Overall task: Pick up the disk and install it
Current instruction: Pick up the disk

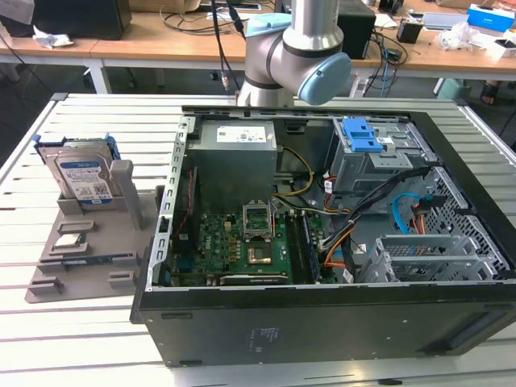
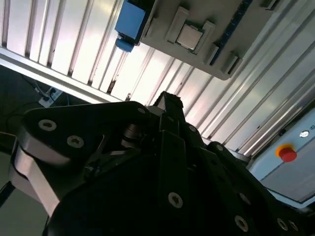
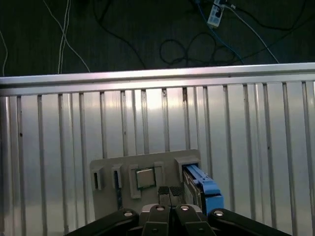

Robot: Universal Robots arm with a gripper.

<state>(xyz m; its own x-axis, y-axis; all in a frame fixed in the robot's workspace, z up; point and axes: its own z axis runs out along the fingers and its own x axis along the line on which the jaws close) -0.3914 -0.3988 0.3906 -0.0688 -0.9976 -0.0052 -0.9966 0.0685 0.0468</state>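
Note:
The disk (image 1: 83,173) is a silver drive with a white-and-blue label in a bright blue carrier. It stands on edge in a grey holder (image 1: 81,250) at the exterior view's left, on the slatted table. In the first wrist view the disk (image 3: 204,188) appears edge-on beside my gripper (image 3: 170,191), whose two fingertips are pressed together with nothing between them. The gripper hangs well above the holder, apart from the disk. In the second wrist view the disk's blue corner (image 2: 129,24) lies far beyond the dark gripper (image 2: 168,99).
An open computer case (image 1: 322,322) fills the table's middle, with a grey power supply (image 1: 238,157), a motherboard (image 1: 242,246) and a blue-latched drive bay (image 1: 367,133). A processor chip (image 3: 145,178) sits on the holder. A red stop button (image 2: 287,153) lies at the table's edge.

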